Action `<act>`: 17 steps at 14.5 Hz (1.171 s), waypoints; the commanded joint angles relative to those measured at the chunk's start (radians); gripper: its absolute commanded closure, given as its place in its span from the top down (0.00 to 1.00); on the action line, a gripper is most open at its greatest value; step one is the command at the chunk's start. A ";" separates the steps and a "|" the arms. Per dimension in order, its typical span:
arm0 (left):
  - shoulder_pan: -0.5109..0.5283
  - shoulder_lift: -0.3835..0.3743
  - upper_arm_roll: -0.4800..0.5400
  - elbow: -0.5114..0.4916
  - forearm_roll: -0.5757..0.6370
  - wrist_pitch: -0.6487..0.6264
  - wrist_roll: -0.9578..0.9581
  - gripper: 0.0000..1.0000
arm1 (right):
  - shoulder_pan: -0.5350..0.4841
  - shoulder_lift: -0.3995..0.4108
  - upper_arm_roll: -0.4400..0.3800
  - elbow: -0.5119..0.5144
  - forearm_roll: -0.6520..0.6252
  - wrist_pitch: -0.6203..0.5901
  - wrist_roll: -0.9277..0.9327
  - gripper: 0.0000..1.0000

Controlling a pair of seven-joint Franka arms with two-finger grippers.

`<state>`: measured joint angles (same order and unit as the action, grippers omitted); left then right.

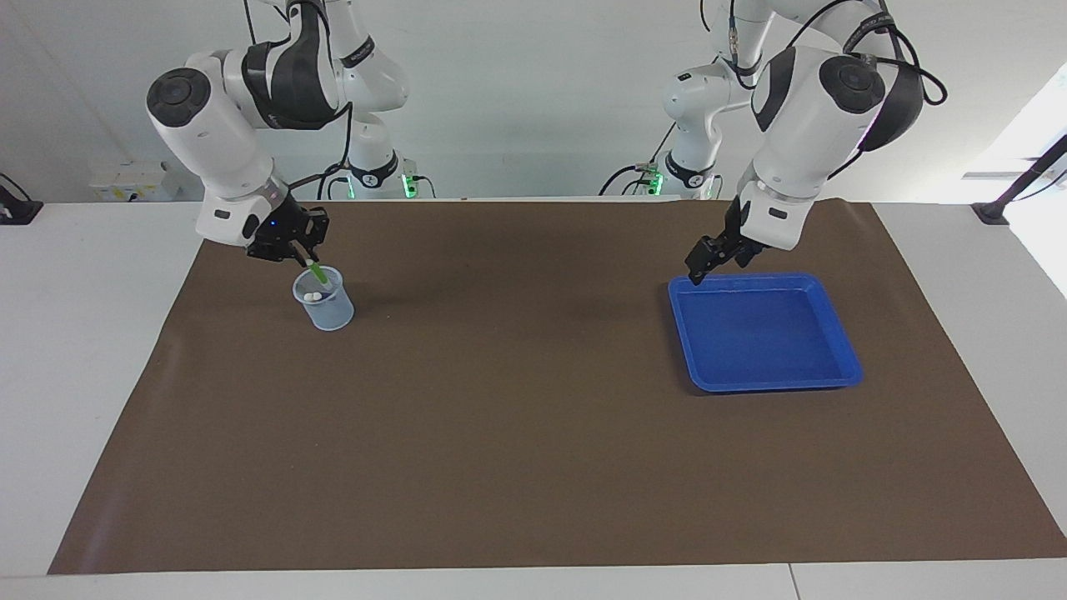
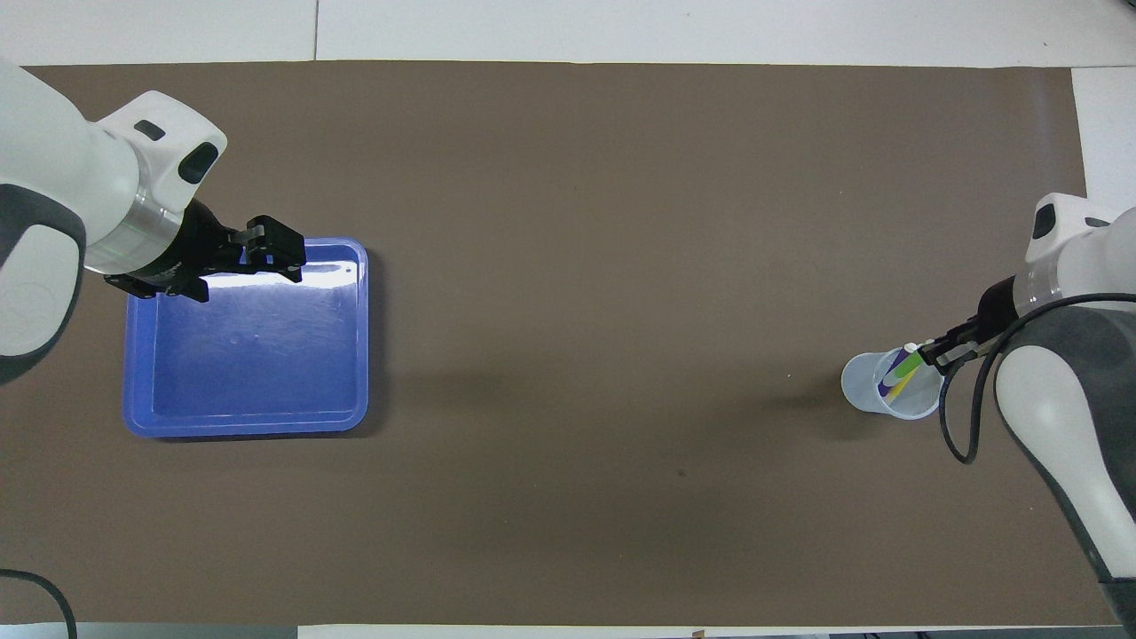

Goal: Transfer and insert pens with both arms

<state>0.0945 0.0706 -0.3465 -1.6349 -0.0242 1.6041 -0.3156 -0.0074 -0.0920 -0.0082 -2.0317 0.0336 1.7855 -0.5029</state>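
Observation:
My right gripper (image 1: 307, 260) is over a clear plastic cup (image 1: 325, 307) toward the right arm's end of the table. It is shut on the top of the green pen (image 1: 316, 272), which slants down into the cup. The purple and yellow pens lie in the cup, with only their pale caps showing in the facing view. In the overhead view the gripper (image 2: 934, 351) is at the cup's rim (image 2: 854, 383), with the green pen (image 2: 903, 362), purple pen (image 2: 887, 383) and yellow pen (image 2: 902, 388) inside. My left gripper (image 1: 694, 271) (image 2: 288, 257) hangs empty over the blue tray's side farthest from the robots.
The blue tray (image 1: 767, 333) (image 2: 248, 355) holds nothing and sits toward the left arm's end of a brown mat (image 1: 517, 417). The green-lit bases of my two arms stand at the robots' edge of the table.

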 commanded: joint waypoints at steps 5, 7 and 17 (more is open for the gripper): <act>-0.067 -0.041 0.092 0.012 0.020 -0.098 0.154 1.00 | -0.022 -0.006 0.010 0.192 -0.008 -0.116 0.096 1.00; -0.067 -0.052 0.103 0.013 0.020 -0.127 0.164 1.00 | -0.020 0.011 0.010 0.340 -0.017 -0.255 0.176 1.00; -0.119 -0.095 0.169 0.020 0.010 -0.162 0.254 1.00 | -0.065 0.043 0.008 0.433 -0.089 -0.357 0.310 1.00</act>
<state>0.0006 -0.0199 -0.1991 -1.6276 -0.0240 1.4599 -0.0693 -0.0420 -0.0530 -0.0114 -1.6097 -0.0456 1.4481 -0.2078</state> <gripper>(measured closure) 0.000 0.000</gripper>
